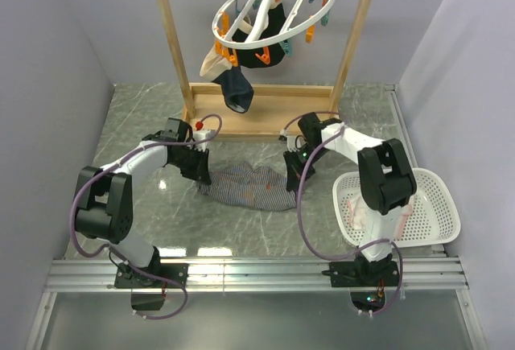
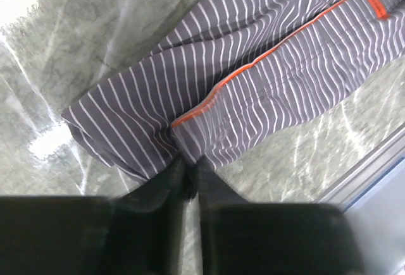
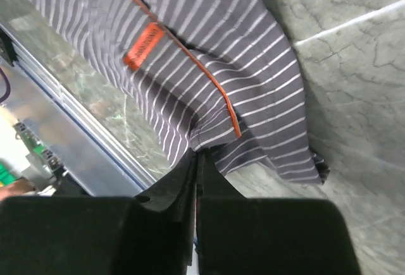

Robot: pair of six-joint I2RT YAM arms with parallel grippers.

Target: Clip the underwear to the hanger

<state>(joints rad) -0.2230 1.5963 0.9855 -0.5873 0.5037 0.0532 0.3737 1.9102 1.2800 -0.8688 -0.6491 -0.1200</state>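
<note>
Two ends of the underwear, stretched left-to-right, are clamped by left claw and right claw

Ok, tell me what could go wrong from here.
1. The left gripper and right gripper each pinch only a thin edge of the underwear, so it may slip out on lifting.
2. The hanger hangs tilted with a dark garment already clipped, so adding another piece could be awkward.

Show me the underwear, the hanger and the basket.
underwear (image 1: 249, 189), top view, striped middle of the fabric.
hanger (image 1: 261, 22), top view, white central spoke.
basket (image 1: 441, 197), top view, bare right side.
</note>
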